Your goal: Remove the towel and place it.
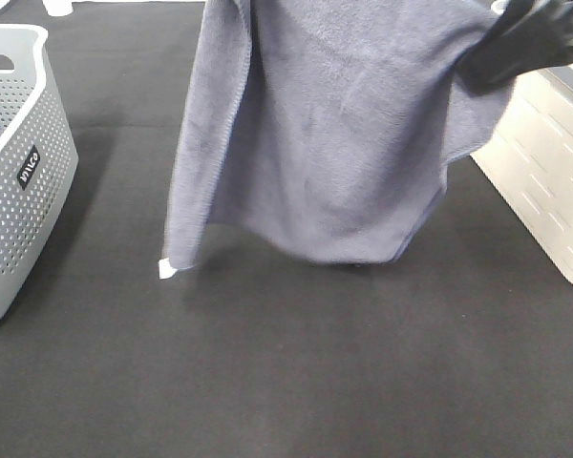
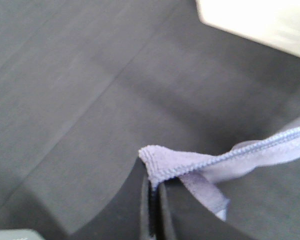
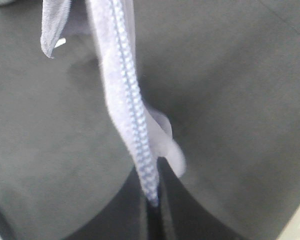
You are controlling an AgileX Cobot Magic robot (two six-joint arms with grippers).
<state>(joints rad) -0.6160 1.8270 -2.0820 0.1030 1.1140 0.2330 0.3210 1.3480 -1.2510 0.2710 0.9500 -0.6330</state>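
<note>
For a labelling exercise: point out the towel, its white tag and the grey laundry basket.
towel (image 1: 334,143): exterior high view, hanging cloth's middle.
white tag (image 1: 166,270): exterior high view, tag centre.
grey laundry basket (image 1: 38,105): exterior high view, perforated wall.

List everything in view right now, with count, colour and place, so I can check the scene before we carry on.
towel: one, grey-lavender, hanging spread out in the middle, held up along its top edge
tag: one, white, on the towel's lower corner nearest the basket
basket: one, grey, perforated, at the left edge of the high view
bin: one, white, slotted side, at the right edge of the high view
work surface: one, black, under everything
left tool: one, black, shut on a hemmed corner of the towel
right tool: one, black, shut on the towel's hem, upper right of the high view
</note>
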